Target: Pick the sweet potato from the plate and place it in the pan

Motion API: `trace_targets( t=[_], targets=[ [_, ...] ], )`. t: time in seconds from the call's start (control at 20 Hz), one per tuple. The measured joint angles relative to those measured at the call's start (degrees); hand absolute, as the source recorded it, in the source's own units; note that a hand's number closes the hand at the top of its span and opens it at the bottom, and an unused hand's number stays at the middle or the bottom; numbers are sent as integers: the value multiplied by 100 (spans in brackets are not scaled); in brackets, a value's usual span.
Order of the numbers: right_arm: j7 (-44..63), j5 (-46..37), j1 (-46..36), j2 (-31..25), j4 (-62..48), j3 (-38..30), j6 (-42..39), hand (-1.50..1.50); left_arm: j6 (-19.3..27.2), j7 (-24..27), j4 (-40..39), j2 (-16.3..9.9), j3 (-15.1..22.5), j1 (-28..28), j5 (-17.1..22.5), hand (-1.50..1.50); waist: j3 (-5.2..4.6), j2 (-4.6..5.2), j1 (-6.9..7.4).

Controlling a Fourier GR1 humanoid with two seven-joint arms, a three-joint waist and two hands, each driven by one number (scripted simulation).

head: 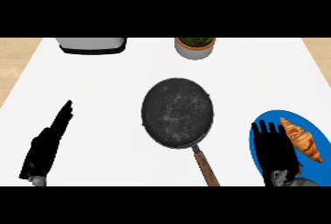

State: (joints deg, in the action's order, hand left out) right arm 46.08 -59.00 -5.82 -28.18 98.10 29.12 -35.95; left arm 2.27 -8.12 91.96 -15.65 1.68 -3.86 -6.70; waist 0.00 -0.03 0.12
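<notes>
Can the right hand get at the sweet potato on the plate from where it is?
Probably yes: the right hand hovers open over the blue plate, just beside the sweet potato, with nothing between them.

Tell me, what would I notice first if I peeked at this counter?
Probably the big dark pan in the middle, its brown handle pointing toward the robot. Next, the bright blue plate at the right with the orange sweet potato on it, and the black right hand open over the plate beside it.
</notes>
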Motion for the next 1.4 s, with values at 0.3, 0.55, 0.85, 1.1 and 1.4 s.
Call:
trace_targets(
  t=[0.3, 0.55, 0.85, 1.1, 1.4],
  targets=[
    [-269, -327, 248, 26, -98, -174, 37, -150, -56, -68, 59, 155, -28, 10, -160, 0, -1, -1, -8],
    [-598, -608, 344, 60, -437, -347, 255, -150, -131, -142, 199, 228, -96, -50, -250, 0, 1, 0, -4],
    [-1051, -924, 298, 140, -998, -625, 637, -150, -247, 2, 100, 303, -226, -78, -307, 0, 1, 1, -1],
    [-1423, -1047, 263, 254, -1218, -822, 903, 150, -284, -63, 182, 396, -242, -86, -396, 0, -9, -7, 1],
    [-1928, -987, 277, 379, -1469, -1126, 1321, 150, -265, -5, 129, 520, -251, -77, -497, 0, -49, -38, 6]
  ],
)
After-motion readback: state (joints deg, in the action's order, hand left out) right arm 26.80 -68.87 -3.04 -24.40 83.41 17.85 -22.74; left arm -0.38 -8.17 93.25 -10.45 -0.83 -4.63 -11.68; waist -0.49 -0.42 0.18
